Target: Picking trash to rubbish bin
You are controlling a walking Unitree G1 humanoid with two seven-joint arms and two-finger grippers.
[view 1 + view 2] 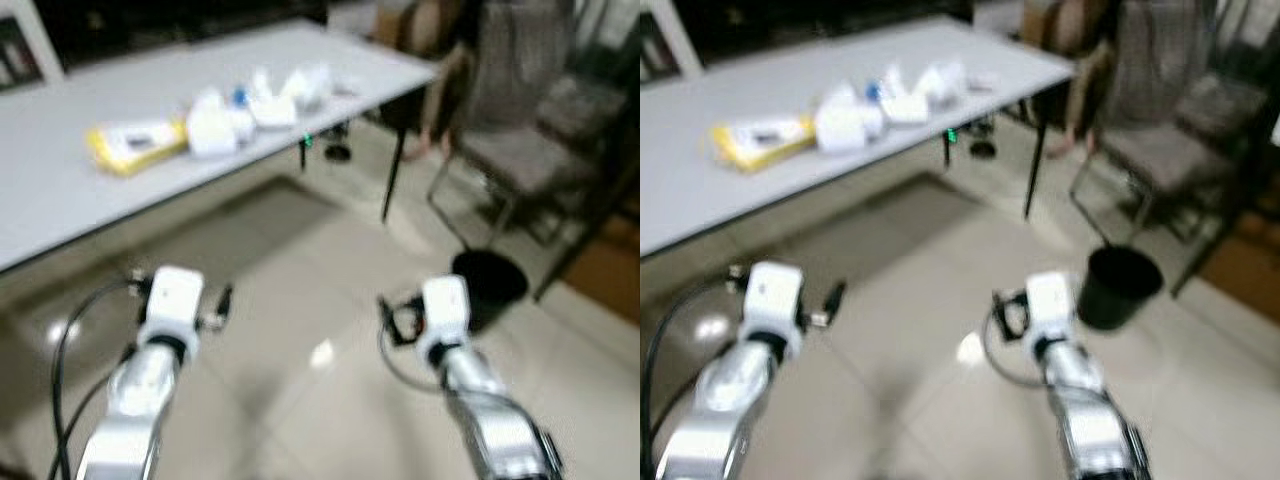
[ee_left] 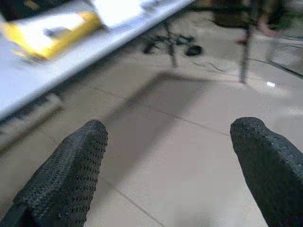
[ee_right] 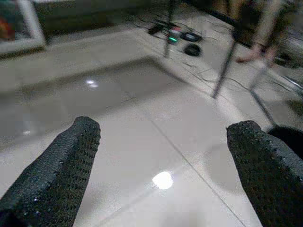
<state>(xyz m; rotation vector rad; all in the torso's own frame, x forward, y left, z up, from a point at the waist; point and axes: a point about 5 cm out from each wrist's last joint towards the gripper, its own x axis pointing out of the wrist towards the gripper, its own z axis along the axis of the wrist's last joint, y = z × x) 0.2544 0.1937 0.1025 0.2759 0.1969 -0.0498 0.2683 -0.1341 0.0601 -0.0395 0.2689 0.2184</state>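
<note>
Your left gripper (image 2: 165, 161): fingers spread, empty, over floor | right gripper (image 3: 163, 165): spread, empty | white trash (image 1: 255, 105) on grey table (image 1: 60, 190) at your 11 o'clock (views blurred) | black bin (image 1: 1120, 287) at 2 o'clock, near right gripper

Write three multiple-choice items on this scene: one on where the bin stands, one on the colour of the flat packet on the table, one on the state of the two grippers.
1. Where is the bin?
A. On the table
B. On the floor near the chair
C. Held by a gripper

2. What colour is the flat packet's edge?
A. Yellow
B. Red
C. Green

3. How are the grippers?
A. Both open, empty
B. Both shut on trash
C. One holds a cup

Answers:
1 B: the black bin stands on the tiles beside the chair.
2 A: the packet on the table has a yellow rim.
3 A: the left gripper and right gripper show spread fingers with only floor between.
</note>
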